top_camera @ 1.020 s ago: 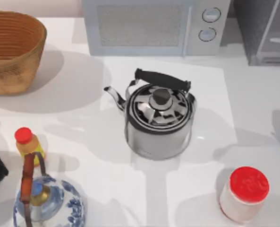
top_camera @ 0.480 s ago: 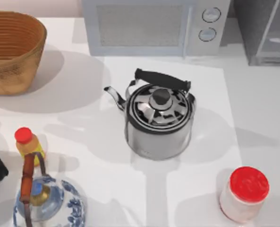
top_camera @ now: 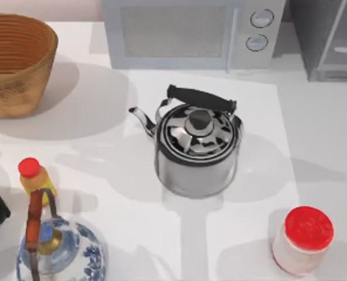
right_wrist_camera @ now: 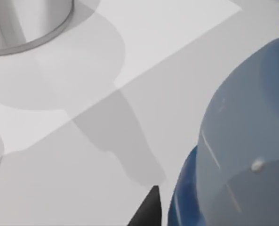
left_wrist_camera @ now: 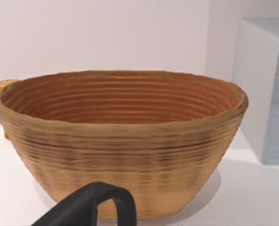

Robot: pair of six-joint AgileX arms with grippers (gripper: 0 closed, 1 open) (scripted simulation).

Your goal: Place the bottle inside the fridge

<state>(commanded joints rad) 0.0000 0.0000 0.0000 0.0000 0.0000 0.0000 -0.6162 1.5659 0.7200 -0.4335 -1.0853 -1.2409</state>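
A: Top view first: the blue sliver that sat at the right edge of the counter (top_camera: 313,117) a second ago is gone, and so is the shadow beside it. Kettle (top_camera: 198,149), white jar (top_camera: 302,240), yellow bottle (top_camera: 34,178) and blue-patterned teapot (top_camera: 61,254) haven't budged.

B: So the bottle has gone off to the right, by my reading with the right arm. Good news for the task, if it's being carried.

A: The right wrist view backs that up. The bottle (right_wrist_camera: 233,155) looms right against the camera, blue glass and pale label, with one dark fingertip (right_wrist_camera: 146,212) poking up just beside it.

B: Are the jaws closed on it?

A: Can't tell. One finger tip shows, no contact line, so a grip is a guess. Whether the bottle is lifted or standing is hidden too.

B: And the fridge (top_camera: 328,38)?

A: Back right corner, cut off by the frame, next to the microwave (top_camera: 191,32). Door looks ajar, though I can't be sure.

B: Left arm?

A: Parked at the left edge, its wrist camera staring at the wicker basket (left_wrist_camera: 120,141), a dark finger (left_wrist_camera: 99,207) showing low. Jaw spread unreadable.
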